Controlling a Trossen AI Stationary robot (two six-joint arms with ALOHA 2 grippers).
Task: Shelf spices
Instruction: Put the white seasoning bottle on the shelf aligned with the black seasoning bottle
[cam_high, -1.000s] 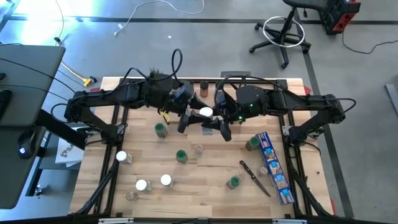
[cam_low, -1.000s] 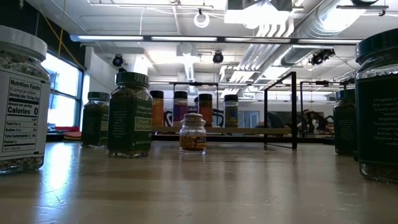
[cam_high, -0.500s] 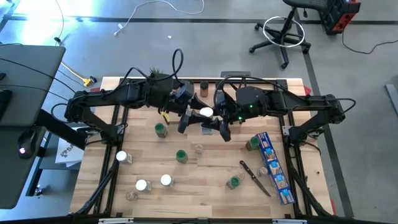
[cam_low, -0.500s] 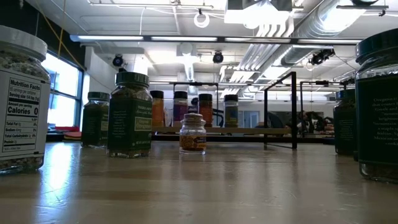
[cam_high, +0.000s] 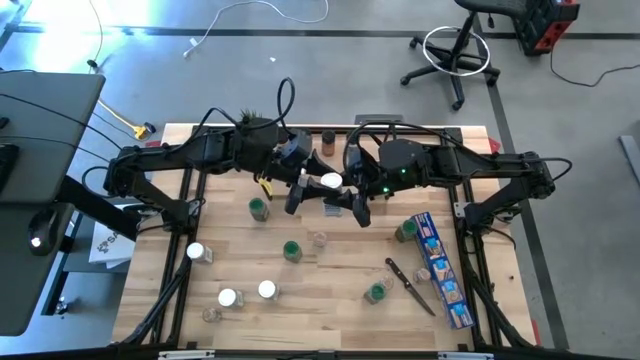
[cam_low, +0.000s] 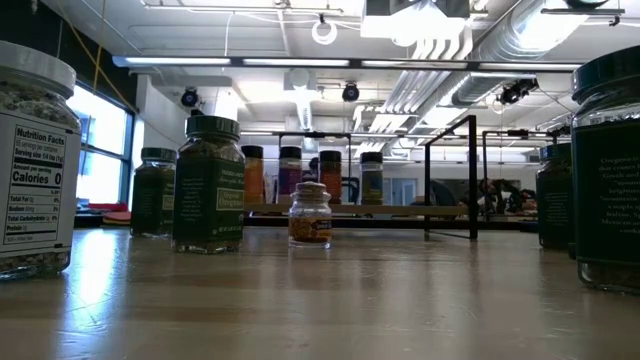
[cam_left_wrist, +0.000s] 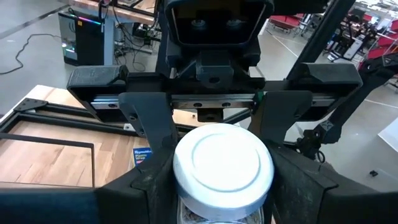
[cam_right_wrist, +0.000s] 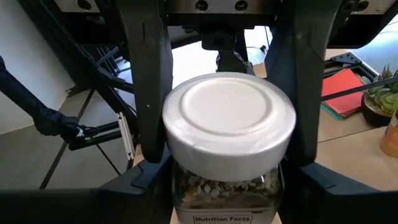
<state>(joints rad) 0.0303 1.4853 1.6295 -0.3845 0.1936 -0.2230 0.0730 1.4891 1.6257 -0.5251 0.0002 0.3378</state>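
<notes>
A white-capped spice jar (cam_high: 330, 181) hangs upright above the middle of the table, with both grippers shut on it. My left gripper (cam_high: 308, 188) comes at it from the table's left and my right gripper (cam_high: 346, 196) from the right. Each wrist view shows the white cap (cam_left_wrist: 222, 163) (cam_right_wrist: 229, 123) between both pairs of fingers. The shelf (cam_low: 400, 210) stands at the far edge with several jars on its board. More jars stand loose on the table, among them a green-capped one (cam_high: 259, 208) and a white-capped one (cam_high: 228, 298). My left gripper pinches the jar's white cap between its two fingers, one on each side. The fingers (cam_right_wrist: 149, 93) reach in nearly level from the table's left. The jar is upright and lifted clear of the table. My right gripper has the same jar between its two fingers, at the glass body below the cap (cam_right_wrist: 186, 186). Its fingers (cam_left_wrist: 152, 124) come nearly level from the table's right, opposite the left gripper's. The jar stands upright, cap up, clear of the table.
A long blue box (cam_high: 440, 268) and a black-handled utensil (cam_high: 410, 285) lie at the right. A small clear jar (cam_high: 319, 238) stands under the grippers, toward the near edge. Black frame rails (cam_high: 180, 260) run along the table's sides.
</notes>
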